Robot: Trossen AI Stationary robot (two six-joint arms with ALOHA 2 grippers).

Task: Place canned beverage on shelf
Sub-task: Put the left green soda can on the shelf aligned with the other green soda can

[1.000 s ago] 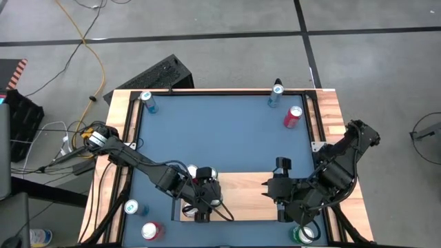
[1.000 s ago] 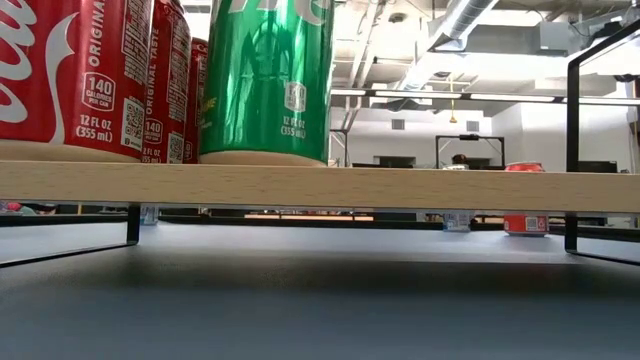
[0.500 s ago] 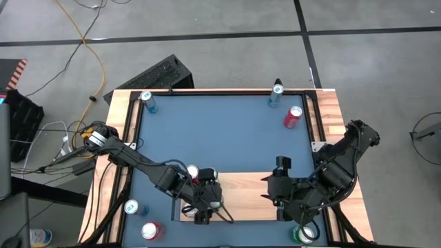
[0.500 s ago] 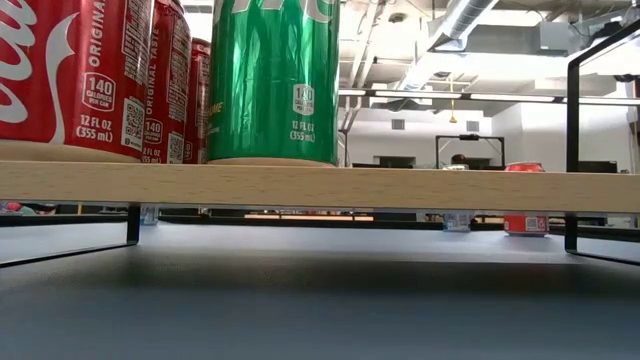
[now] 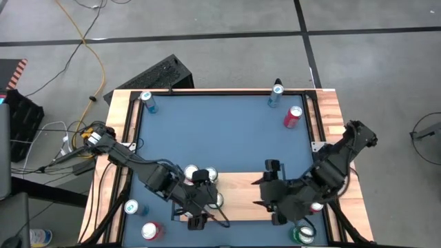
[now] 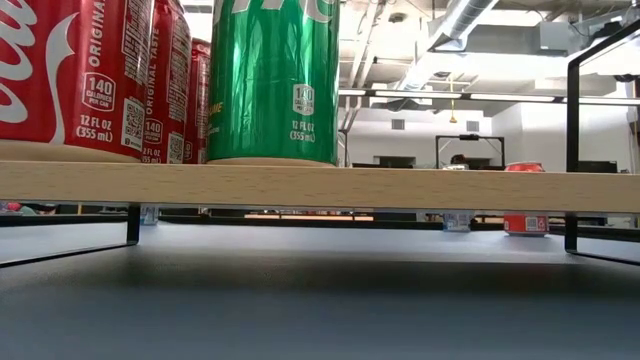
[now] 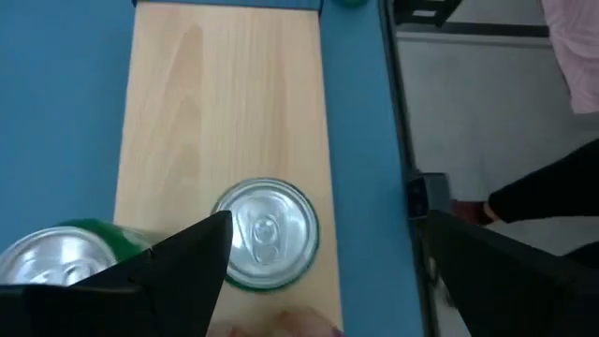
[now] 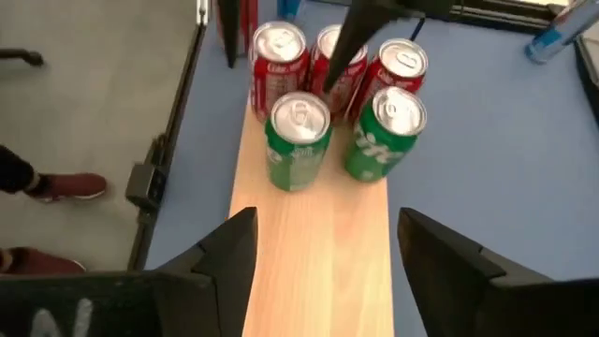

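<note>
On the shelf (image 8: 323,253), two upright green cans (image 8: 298,140) are standing beside three red ones at its left end, the wide-open left gripper (image 5: 198,207) hovering directly above them, nearer than the right gripper (image 5: 265,196), whose spread, empty fingers are pointing lengthwise at them.

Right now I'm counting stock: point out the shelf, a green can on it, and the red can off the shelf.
shelf (image 8: 314,262), right wrist view, bare wood board.
green can (image 8: 298,117), right wrist view, its silver top.
red can (image 5: 293,115), high view, its top.
</note>
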